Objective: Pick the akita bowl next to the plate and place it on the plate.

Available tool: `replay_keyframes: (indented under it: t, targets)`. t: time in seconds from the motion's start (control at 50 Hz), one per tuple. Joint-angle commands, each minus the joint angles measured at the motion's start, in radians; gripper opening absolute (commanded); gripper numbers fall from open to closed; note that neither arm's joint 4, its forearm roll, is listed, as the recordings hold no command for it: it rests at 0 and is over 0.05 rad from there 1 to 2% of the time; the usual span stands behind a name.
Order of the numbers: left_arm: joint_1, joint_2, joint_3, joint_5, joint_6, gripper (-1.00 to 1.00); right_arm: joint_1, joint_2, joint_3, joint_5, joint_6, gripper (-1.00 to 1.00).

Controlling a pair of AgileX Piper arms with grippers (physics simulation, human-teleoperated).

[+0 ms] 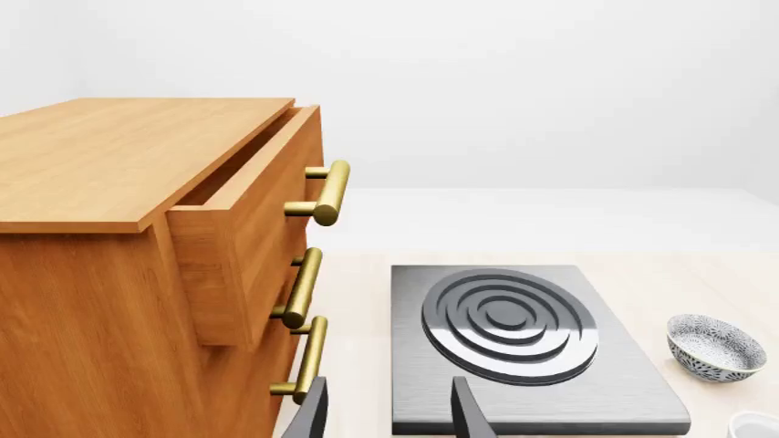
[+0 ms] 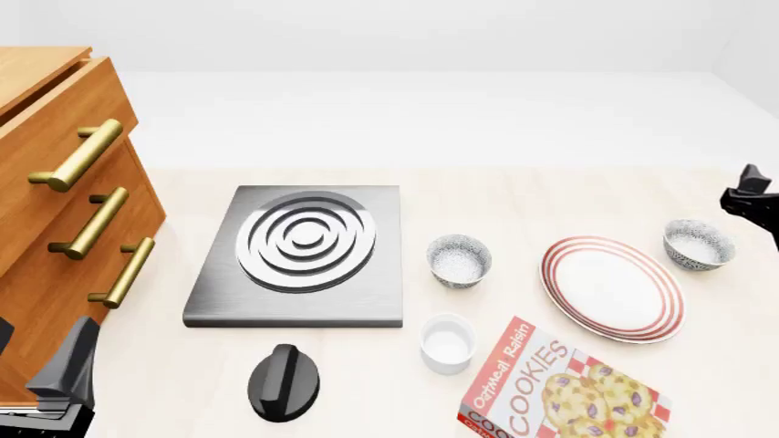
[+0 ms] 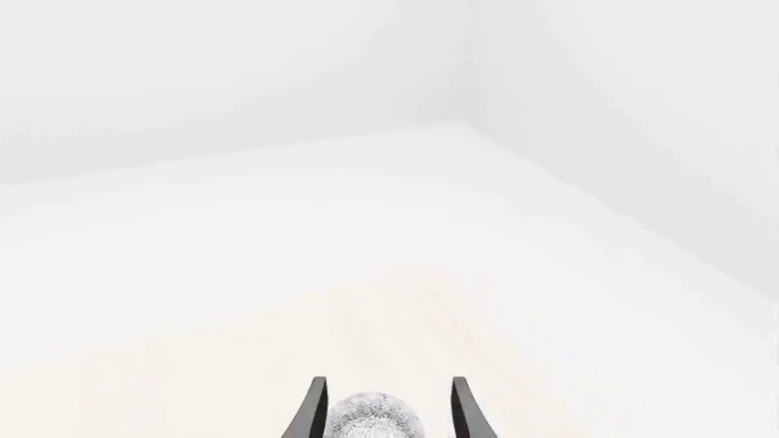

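Observation:
The akita bowl [image 2: 699, 245], speckled grey and white, sits on the table just to the right of the plate [image 2: 612, 287], a large white plate with red rings. My right gripper [image 2: 750, 203] hovers just right of and above this bowl. In the right wrist view its fingers stand open, and the bowl [image 3: 378, 420] shows between them at the frame's edge. My left gripper [image 2: 73, 360] is low at the near left, beside the cabinet, and it is open [image 1: 389, 383] with nothing in it.
A second speckled bowl [image 2: 459, 260] stands between the plate and the grey stove plate [image 2: 298, 255]. Also on the table are a white ramekin [image 2: 446, 343], a cookie box [image 2: 560, 388] and a black knob [image 2: 284, 381]. A wooden cabinet [image 2: 55, 210], top drawer ajar, stands at the left.

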Motion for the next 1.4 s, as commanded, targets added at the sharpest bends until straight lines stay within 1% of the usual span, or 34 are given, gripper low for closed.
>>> replay_keyframes:
  t: [0.02, 0.48, 0.96, 1.4]
  targets:
    - [0.0, 0.0, 0.0, 0.0, 0.0, 1.0, -0.017, 0.004, 0.011, -0.006, 0.007, 1.0]
    - [0.0, 0.0, 0.0, 0.0, 0.0, 1.0, -0.04, 0.048, -0.005, -0.008, 0.018, 1.0]
    - [0.0, 0.0, 0.0, 0.0, 0.0, 1.0, -0.056, 0.066, 0.02, -0.017, 0.029, 1.0]
    - [0.0, 0.0, 0.0, 0.0, 0.0, 1.0, -0.065, 0.099, 0.003, 0.0, 0.054, 1.0]
